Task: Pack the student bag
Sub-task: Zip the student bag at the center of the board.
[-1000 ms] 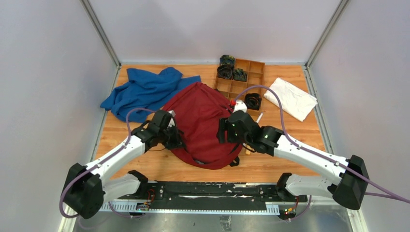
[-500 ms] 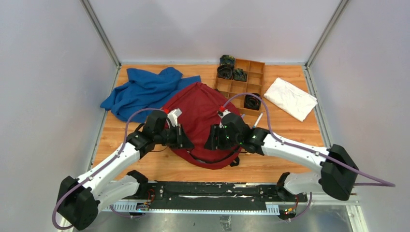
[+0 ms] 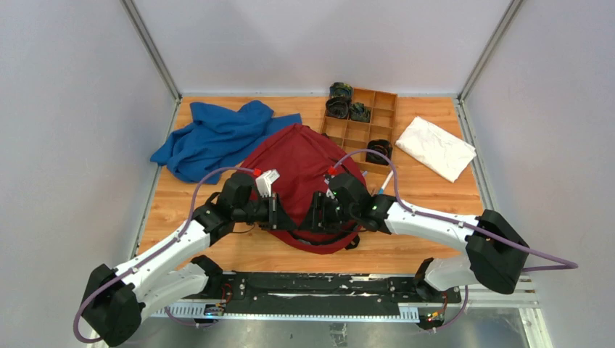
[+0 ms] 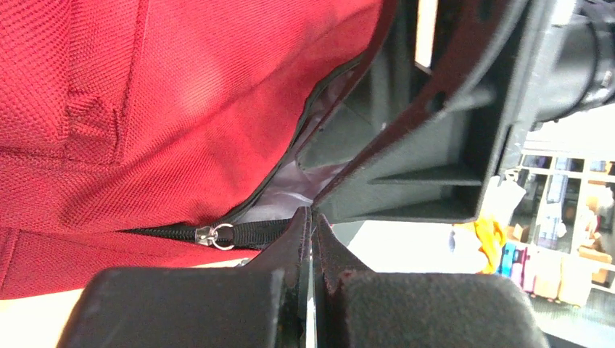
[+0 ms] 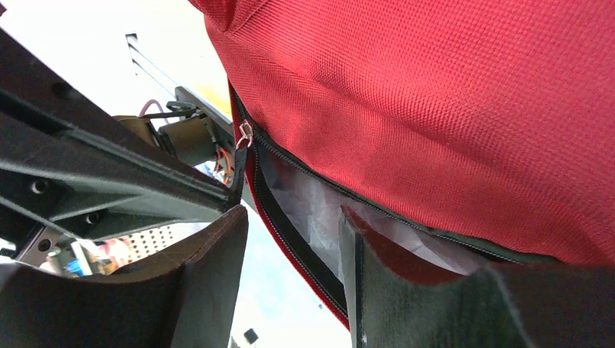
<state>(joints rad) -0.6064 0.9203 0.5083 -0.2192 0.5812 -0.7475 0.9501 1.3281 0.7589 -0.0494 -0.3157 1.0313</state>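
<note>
Table point(image 3: 450, 199): wooden top that carried everything, with both arms reaching in from its near edge.
Student bag point(image 3: 301, 163): lay flat at the middle of the table with its zipped edge turned to the near side. In my judgement this put the mouth within reach of both arms.
Blue cloth point(image 3: 217, 134): lay crumpled at the far left, touching the bag's far-left edge. It was probably waiting to be packed.
Wooden tray point(image 3: 395, 109): a divided tray just far-right of the bag, with dark coiled items in several compartments.
White cloth point(image 3: 439, 147): lay folded at the right, apart from the bag.
Left gripper point(image 4: 310, 217): sat at the bag's near-left edge, clenched on the black zipper pull. It seemed to be anchoring the zip line so the mouth could be worked open.
Right gripper point(image 5: 294, 214): faced the left one at the bag's near edge, very close to it. Its jaws stood apart, astride the lower lip of the opening, and were not clamped on it. It looked placed to take that lip and spread the mouth.
Opening point(image 5: 304, 196): a narrow slit showing pale lining between the zipper tapes. It looked too tight to admit a cloth.
Zipper pull point(image 4: 257, 233): a short black tab running from the metal slider point(image 4: 205, 235) into the left fingertips, drawn taut.
</note>
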